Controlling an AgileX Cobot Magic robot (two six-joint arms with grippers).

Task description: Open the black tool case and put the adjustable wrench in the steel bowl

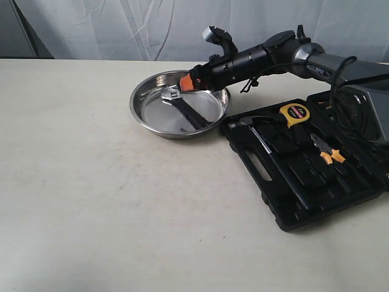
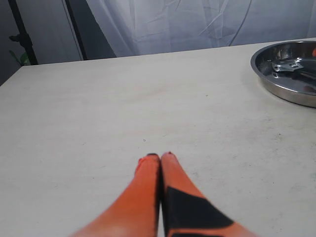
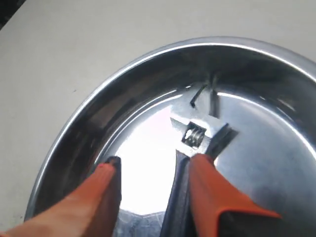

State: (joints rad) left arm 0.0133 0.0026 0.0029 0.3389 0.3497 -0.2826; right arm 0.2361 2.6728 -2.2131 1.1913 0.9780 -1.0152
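Right tool (image 3: 152, 167) spread open over steel bowl (image 1: 137, 111), adjustable wrench (image 1: 182, 107) flat inside, head pointing far-left

The adjustable wrench (image 3: 196, 133) is lying with its handle partly hidden beneath one finger of the right gripper (image 3: 155, 163), and the steel bowl (image 3: 96, 111) around it is being cropped.

Exterior view: elevated, mid-range, looking obliquely across the surface (image 1: 91, 201). My left wrist view skims low over it; my right wrist view peers closely into the steel bowl (image 3: 89, 133), shared by all three.
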